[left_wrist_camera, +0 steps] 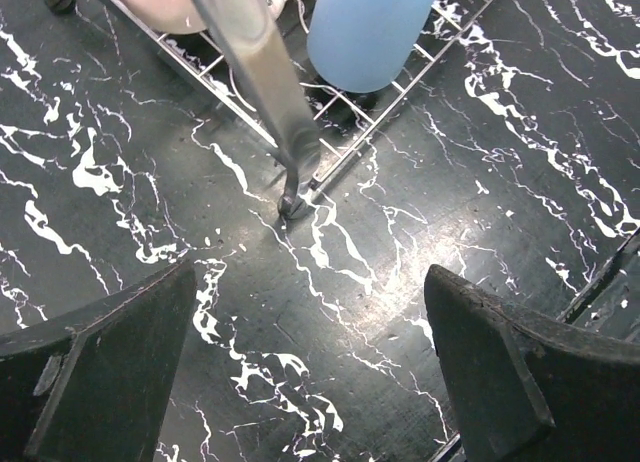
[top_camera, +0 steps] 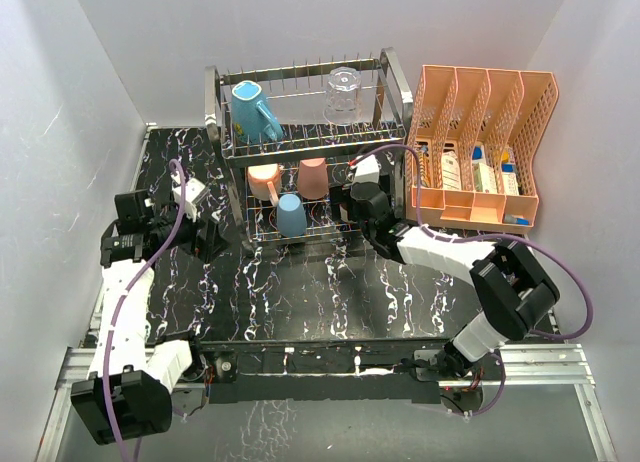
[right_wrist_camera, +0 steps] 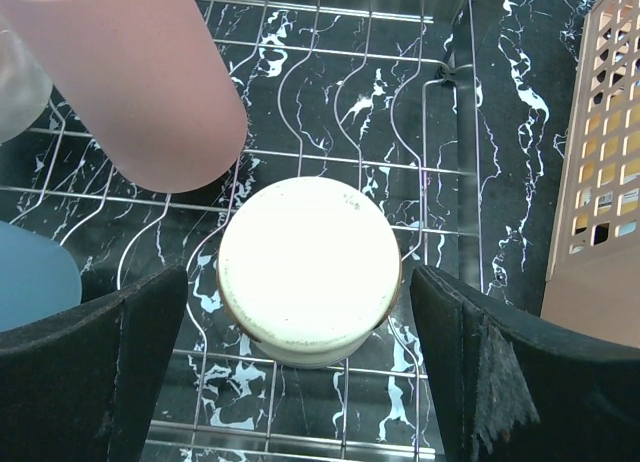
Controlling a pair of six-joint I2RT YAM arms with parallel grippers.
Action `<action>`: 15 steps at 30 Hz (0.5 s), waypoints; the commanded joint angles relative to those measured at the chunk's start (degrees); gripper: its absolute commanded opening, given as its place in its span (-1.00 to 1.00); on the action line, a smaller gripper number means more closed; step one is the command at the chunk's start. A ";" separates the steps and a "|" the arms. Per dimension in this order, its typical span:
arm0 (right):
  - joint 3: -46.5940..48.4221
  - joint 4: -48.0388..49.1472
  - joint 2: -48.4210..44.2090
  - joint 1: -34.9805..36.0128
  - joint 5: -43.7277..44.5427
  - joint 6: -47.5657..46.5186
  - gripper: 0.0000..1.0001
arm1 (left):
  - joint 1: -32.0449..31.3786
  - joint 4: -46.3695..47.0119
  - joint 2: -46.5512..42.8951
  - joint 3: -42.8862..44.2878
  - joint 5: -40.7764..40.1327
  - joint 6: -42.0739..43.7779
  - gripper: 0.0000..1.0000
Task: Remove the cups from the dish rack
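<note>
The chrome wire dish rack (top_camera: 228, 142) stands at the back centre. Its top tier holds a teal handled mug (top_camera: 255, 112) and a clear glass tumbler (top_camera: 342, 94). The lower tier holds a pale pink mug (top_camera: 264, 180), a salmon-red tumbler (top_camera: 313, 177) and a light blue tumbler (top_camera: 291, 214). My right gripper (top_camera: 352, 204) is open over the lower tier. In the right wrist view it (right_wrist_camera: 300, 382) straddles an upside-down tan cup (right_wrist_camera: 310, 267) with a cream base, fingers apart from it. My left gripper (left_wrist_camera: 310, 382) is open and empty above the table by the rack's front left foot (left_wrist_camera: 292, 204).
An orange perforated file organiser (top_camera: 480, 147) with papers stands right of the rack, close to my right arm; it also shows in the right wrist view (right_wrist_camera: 600, 182). The black marbled table (top_camera: 330, 292) lies in front of the rack. White walls close in on both sides.
</note>
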 commanded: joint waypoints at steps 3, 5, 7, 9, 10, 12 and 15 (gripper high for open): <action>1.55 6.06 2.18 -0.69 -0.70 -2.53 0.84 | 0.24 -0.91 -2.73 1.64 6.60 0.30 0.86; 1.74 5.94 3.04 -0.66 -0.23 -2.48 0.78 | 0.25 -1.22 -3.15 2.29 7.53 -0.02 0.85; 1.70 5.98 3.54 -0.70 -0.31 -2.40 0.73 | 0.24 -1.76 -3.62 2.92 8.00 -0.02 0.85; 1.58 6.03 3.79 -0.73 -0.61 -2.27 0.69 | 0.24 -2.13 -4.20 3.06 8.19 0.10 0.85; 1.53 6.01 3.95 -0.69 -0.68 -2.29 0.66 | 0.24 -2.41 -4.50 3.17 8.28 0.35 0.85; 1.33 6.02 3.79 -0.69 -1.06 -2.26 0.61 | 0.28 -2.98 -5.06 3.35 8.33 0.96 0.84; 1.18 6.23 3.65 -0.72 -1.57 -2.29 0.46 | 0.24 -3.61 -5.55 3.71 8.62 1.59 0.84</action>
